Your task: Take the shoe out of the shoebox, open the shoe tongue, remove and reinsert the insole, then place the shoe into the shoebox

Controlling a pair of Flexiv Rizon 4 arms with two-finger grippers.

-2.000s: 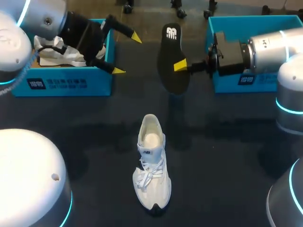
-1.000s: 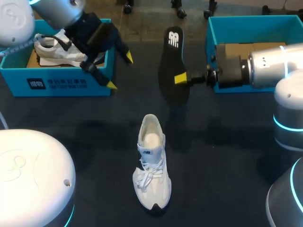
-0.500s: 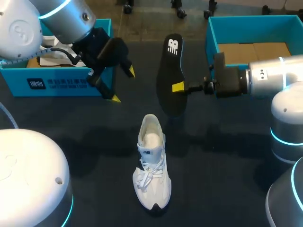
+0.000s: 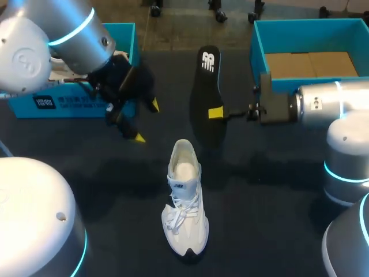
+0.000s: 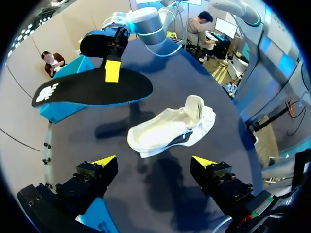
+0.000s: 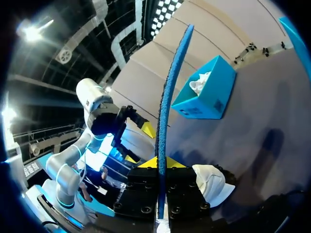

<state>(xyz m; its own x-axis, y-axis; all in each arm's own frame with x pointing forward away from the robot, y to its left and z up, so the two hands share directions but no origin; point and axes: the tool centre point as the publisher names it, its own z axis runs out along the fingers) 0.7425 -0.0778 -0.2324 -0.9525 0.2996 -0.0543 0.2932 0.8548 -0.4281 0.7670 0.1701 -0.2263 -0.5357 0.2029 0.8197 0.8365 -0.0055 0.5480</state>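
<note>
A white shoe stands upright mid-table, its opening facing away from me and no insole showing inside. The black insole hangs in the air beyond it, with my right gripper shut on its edge. In the right wrist view the insole appears edge-on between the right gripper fingers, the shoe below. My left gripper is open, left of and beyond the shoe, holding nothing. Ahead of the left gripper in the left wrist view lies the shoe, with the insole farther off.
A blue shoebox stands at the back left, partly hidden by my left arm; the right wrist view shows something white in that box. A second blue box with a cardboard floor stands at the back right.
My left arm has swung from the left box down toward the shoe, its gripper still open. My right gripper has carried the insole slightly nearer and lower.
</note>
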